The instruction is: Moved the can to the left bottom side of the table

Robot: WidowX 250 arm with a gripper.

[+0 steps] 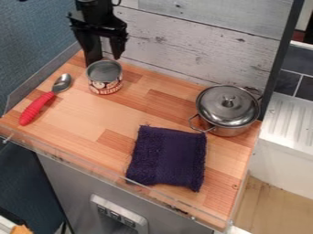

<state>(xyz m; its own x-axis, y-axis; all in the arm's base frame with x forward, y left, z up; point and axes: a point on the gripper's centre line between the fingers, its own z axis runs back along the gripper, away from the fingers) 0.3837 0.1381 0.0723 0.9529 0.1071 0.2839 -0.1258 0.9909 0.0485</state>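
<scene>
I see the can upright, far left on the table, grey-topped, its pale label marked red and dark; my end effector is released, fingers apart just beside it.

Readable text: none; can; label lettering; too small to read

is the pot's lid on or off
On: the lid sits over the mouth of the pot, its knob facing up, with only the pot's side and handles showing around it.
</scene>
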